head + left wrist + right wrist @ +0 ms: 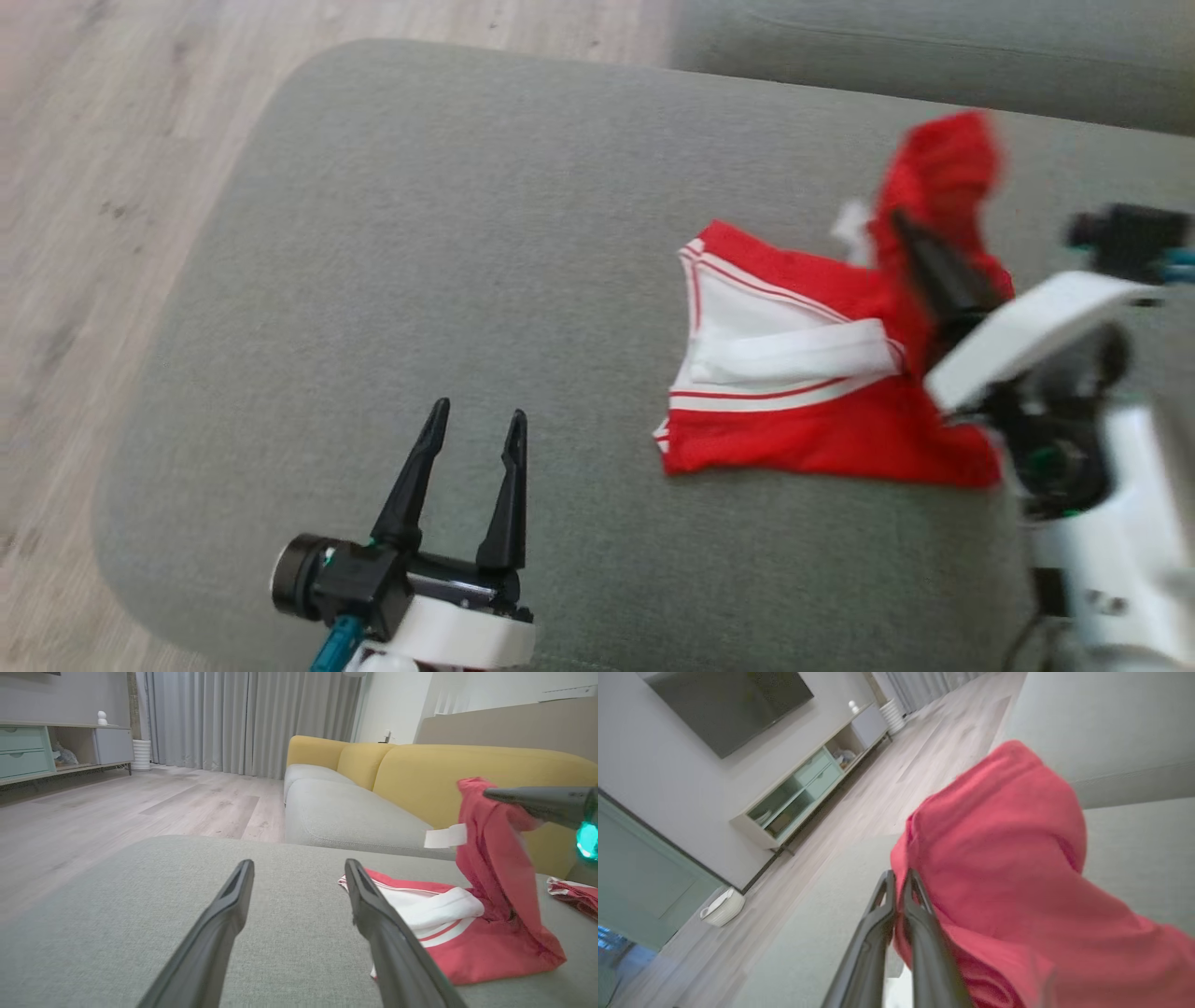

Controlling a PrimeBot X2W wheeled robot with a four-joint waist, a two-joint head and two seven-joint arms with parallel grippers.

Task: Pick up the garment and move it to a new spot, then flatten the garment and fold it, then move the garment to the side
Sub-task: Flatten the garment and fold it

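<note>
A red garment with white trim [803,392] lies on the grey cushion [467,233] at the right. One red part [943,177] is lifted off the cushion, and my right gripper [904,224] is shut on it. In the right wrist view the shut gripper [899,879] pinches the red fabric [999,849], which drapes over the right side. The left wrist view has the garment [467,933] at the right with its raised part [490,849] held by my right gripper [490,794]. My left gripper [478,415] [299,868] stands open above the cushion's front, left of the garment, holding nothing.
Wooden floor [84,187] borders the cushion's left edge. A yellow and grey sofa [373,779] stands behind it. Another red piece of cloth [574,893] lies at the far right. A cabinet [56,746] and curtains line the far wall.
</note>
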